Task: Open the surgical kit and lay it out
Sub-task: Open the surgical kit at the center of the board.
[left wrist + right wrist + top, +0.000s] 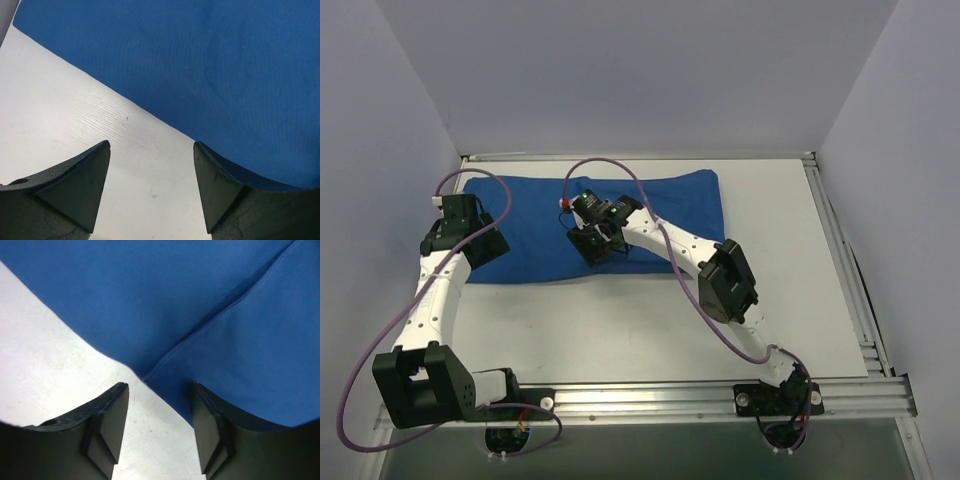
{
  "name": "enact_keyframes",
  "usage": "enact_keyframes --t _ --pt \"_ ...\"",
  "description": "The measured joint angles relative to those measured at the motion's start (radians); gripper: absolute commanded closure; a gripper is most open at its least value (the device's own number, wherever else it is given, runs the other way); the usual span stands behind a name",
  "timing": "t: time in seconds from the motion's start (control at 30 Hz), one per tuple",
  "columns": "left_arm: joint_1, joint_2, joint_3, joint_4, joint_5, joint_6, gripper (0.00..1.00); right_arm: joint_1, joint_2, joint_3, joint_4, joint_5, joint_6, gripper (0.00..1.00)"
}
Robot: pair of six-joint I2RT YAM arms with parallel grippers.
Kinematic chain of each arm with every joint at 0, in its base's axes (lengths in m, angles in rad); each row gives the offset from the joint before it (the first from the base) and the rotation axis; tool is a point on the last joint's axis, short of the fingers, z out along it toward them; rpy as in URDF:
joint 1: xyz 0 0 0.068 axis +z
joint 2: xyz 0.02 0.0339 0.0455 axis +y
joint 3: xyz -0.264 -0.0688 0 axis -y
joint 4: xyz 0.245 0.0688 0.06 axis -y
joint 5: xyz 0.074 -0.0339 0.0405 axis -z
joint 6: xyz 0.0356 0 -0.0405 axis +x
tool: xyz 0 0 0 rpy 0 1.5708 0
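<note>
The royal-blue cloth wrap (660, 205) lies folded shut at the back of the table; the mesh tray and steel instruments are hidden. My left gripper (480, 245) is open and empty at the wrap's left front corner; in the left wrist view the gripper (151, 165) straddles the cloth's edge (210, 75), its right finger over the cloth. My right gripper (597, 247) is open and empty at the wrap's front edge near the middle. In the right wrist view the gripper (157, 410) sits just before a hemmed fold (210, 325) of the cloth.
The white table (650, 320) extends in front of the wrap and to its right. An aluminium rail (840, 260) runs along the right edge and another along the near edge. Grey walls close the back and sides.
</note>
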Motion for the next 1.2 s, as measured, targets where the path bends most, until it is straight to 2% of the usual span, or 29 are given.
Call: enact_keyframes --t 0.13,0.27,0.33,0.57,0.7,0.83,0.97,1.03,1.1,1.2 --pt "0.0 0.0 -0.006 0.002 0.004 0.0 0.24 -0.002 0.021 0.013 -0.002 0.012 -0.004 0.59" --pt "0.0 0.0 -0.008 0.003 0.008 0.0 0.24 -0.002 0.023 0.035 -0.005 0.012 -0.003 0.57" --pt "0.0 0.0 -0.009 0.005 0.011 0.0 0.24 -0.001 0.024 0.048 -0.005 0.011 0.002 0.51" --pt "0.0 0.0 -0.023 0.016 0.023 0.0 0.24 -0.003 0.027 0.055 -0.005 0.008 0.016 0.57" --pt "0.0 0.0 -0.026 0.017 0.026 0.0 0.24 -0.008 0.037 0.055 -0.006 0.008 0.017 0.73" --pt "0.0 0.0 -0.026 0.019 0.027 0.0 0.24 -0.009 0.042 0.065 -0.007 0.003 0.019 0.78" --pt "0.0 0.001 -0.036 0.031 0.032 -0.003 0.24 -0.012 0.042 0.075 -0.01 0.003 0.02 0.78" --pt "0.0 0.01 -0.042 0.034 0.037 -0.007 0.24 -0.016 0.042 0.08 -0.011 0.003 0.023 0.85" --pt "0.002 0.027 -0.043 0.036 0.045 -0.012 0.24 -0.021 0.042 0.084 -0.01 0.003 0.028 1.0" --pt "0.003 0.054 -0.043 0.042 0.056 -0.024 0.24 -0.032 0.042 0.087 -0.014 0.001 0.046 1.0"
